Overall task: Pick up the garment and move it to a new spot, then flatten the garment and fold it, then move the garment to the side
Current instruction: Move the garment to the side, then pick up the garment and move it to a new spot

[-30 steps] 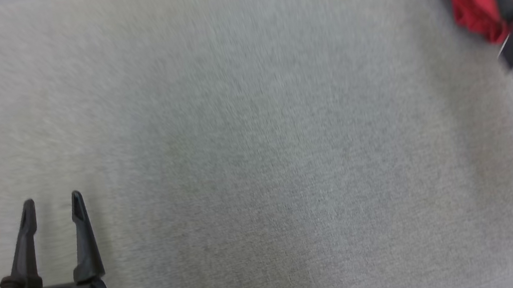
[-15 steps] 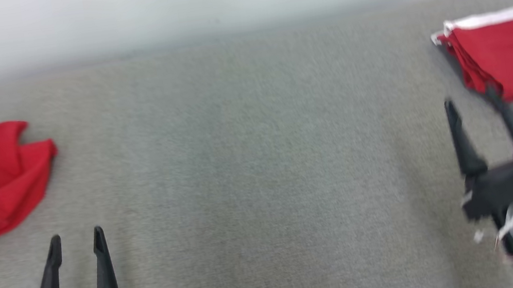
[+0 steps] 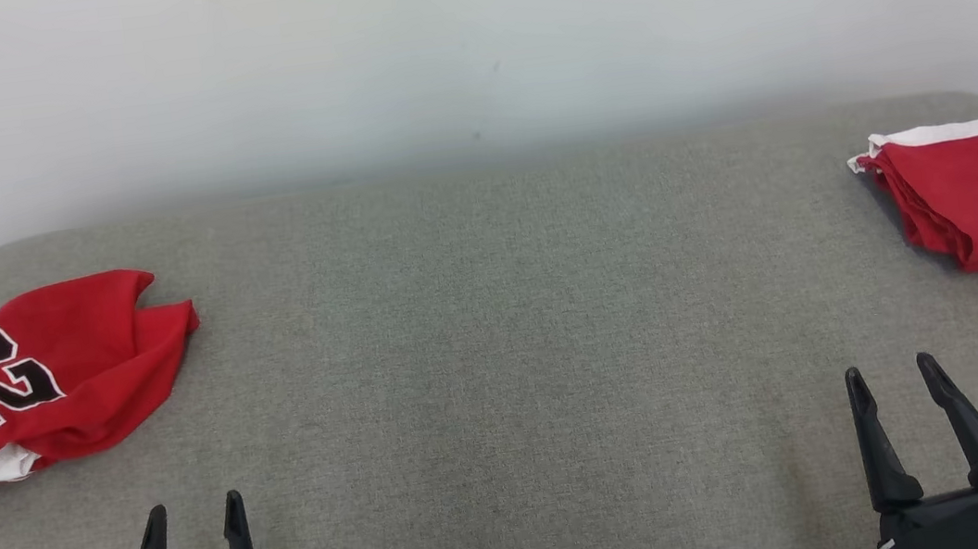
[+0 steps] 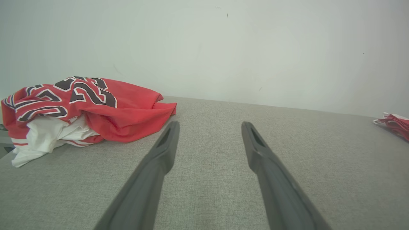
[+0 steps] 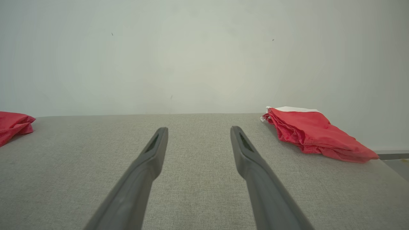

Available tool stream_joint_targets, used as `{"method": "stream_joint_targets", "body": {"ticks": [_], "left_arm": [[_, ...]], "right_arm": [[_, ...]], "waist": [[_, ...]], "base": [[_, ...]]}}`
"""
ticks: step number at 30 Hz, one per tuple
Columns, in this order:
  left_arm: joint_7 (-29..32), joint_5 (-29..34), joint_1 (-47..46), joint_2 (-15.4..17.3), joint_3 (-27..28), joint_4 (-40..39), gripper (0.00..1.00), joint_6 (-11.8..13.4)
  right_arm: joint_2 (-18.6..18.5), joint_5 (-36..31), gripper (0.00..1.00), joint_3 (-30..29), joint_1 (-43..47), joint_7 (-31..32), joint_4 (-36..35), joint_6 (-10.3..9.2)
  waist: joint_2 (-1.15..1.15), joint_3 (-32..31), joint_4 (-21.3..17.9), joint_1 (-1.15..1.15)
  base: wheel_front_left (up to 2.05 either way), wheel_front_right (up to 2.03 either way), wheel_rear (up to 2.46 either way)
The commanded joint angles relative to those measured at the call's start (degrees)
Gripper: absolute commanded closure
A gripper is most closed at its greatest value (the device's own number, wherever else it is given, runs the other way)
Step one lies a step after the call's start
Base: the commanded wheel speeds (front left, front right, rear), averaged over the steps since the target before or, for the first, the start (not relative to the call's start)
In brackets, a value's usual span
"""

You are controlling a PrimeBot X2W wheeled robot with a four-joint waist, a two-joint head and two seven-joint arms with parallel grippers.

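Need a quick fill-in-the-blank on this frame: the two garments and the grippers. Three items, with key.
1. The crumpled jersey with black numbers lies on the robot's ____ side of the grey surface.
2. The folded red garment has a ____ band along its far edge.
3. The left gripper and the right gripper both hold nothing, jaws ____.

Missing words: left; white; open.

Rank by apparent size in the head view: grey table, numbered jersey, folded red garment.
1. grey table
2. numbered jersey, cropped at the left edge
3. folded red garment, cropped at right; order versus jersey tentative
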Motion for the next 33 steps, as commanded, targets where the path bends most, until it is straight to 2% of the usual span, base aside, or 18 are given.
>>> {"method": "stream_joint_targets", "body": {"ticks": [1, 19, 25, 33], "left_arm": [[-0.03, 0.43, 0.84, 0.01, -0.14, 0.18, 0.00, -0.24], [-0.03, 0.83, 0.22, 0.23, -0.59, 0.57, 0.00, -0.25], [-0.03, 0.93, -0.53, 0.80, -0.61, 0.64, 0.00, -0.23], [-0.02, 0.46, -1.29, 1.84, 0.52, 0.97, 0.00, -0.18]], "right_arm": [[0.72, -0.13, 0.00, -0.36, 1.03, 0.00, -0.22, -0.16], [2.08, -0.21, 0.00, -0.55, 3.47, 0.00, 0.08, -0.16], [2.51, 0.73, 0.00, 0.01, 4.09, 0.00, 0.60, -0.16], [3.37, 1.23, 0.00, 1.06, 3.07, 0.01, 1.26, -0.16]], "waist": [[0.00, -0.76, 0.39, 0.02], [0.00, -1.31, 1.04, 0.02], [0.00, -1.46, 4.82, 0.02], [0.00, -0.84, 13.17, 0.02]], "base": [[0.00, 0.00, 0.00], [0.00, 0.00, 0.00], [0.00, 0.00, 0.00], [0.00, 0.00, 0.00]]}}
